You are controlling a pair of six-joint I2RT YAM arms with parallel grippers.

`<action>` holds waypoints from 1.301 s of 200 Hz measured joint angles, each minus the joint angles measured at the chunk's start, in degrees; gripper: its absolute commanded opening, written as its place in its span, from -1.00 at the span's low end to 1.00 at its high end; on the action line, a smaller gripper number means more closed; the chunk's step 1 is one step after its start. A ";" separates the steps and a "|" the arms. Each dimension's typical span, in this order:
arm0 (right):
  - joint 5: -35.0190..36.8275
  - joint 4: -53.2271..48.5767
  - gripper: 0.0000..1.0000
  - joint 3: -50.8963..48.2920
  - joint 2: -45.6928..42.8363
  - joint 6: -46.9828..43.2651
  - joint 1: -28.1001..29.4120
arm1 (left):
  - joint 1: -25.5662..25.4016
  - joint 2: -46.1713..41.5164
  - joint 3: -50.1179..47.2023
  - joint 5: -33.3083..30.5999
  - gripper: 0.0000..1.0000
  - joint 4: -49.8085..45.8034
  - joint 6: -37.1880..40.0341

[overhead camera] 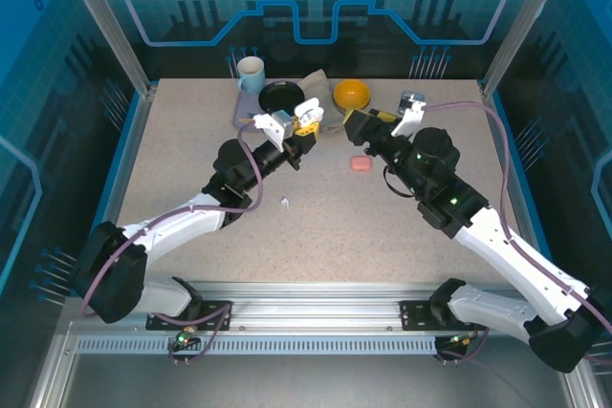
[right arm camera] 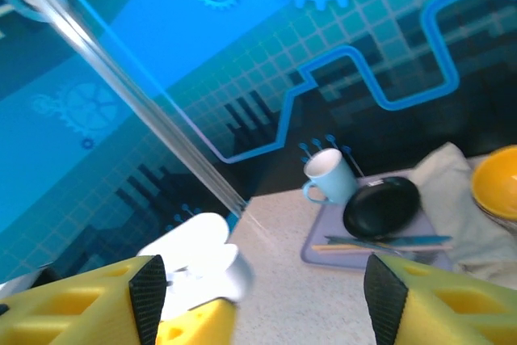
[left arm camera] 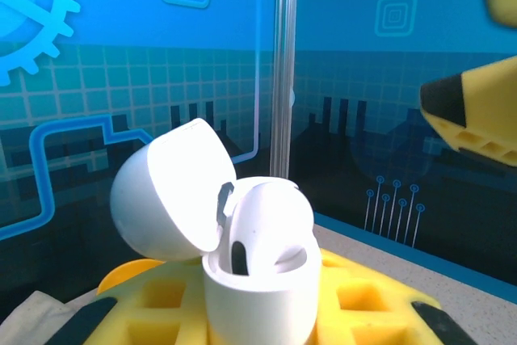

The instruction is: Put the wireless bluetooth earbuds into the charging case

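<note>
Speckled table; left gripper clamps charging case, base hidden.

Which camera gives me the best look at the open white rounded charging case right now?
Left wrist: the white rounded charging case is close and sharp, with its lid hinged back. Top external shows it as a small white speck. Right wrist shows it blurred at lower left.

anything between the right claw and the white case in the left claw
Nothing visible. The right claw, open, faces the white case across a bare gap; the left claw holds it, lid tipped back off the opening.
</note>
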 measured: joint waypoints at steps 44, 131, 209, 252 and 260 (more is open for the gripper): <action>-2.25 -16.15 0.37 4.22 5.07 3.61 -2.25 | 0.83 -5.64 -3.48 -1.75 -1.00 -1.42 0.00; -7.06 -35.74 0.32 22.01 45.75 -4.85 9.27 | 9.29 -18.88 -9.64 -4.35 -1.00 -7.52 -1.57; -6.27 -47.39 0.20 44.74 68.24 -20.87 14.64 | 11.82 -24.20 -11.96 -5.44 -1.00 -10.64 -2.05; -5.95 -50.18 0.12 47.82 71.95 -22.93 14.64 | 12.13 -24.24 -12.31 -5.81 -1.00 -11.41 -2.64; -5.95 -50.38 0.12 48.17 72.43 -23.10 14.64 | 12.15 -24.24 -12.37 -5.81 -1.00 -11.47 -2.67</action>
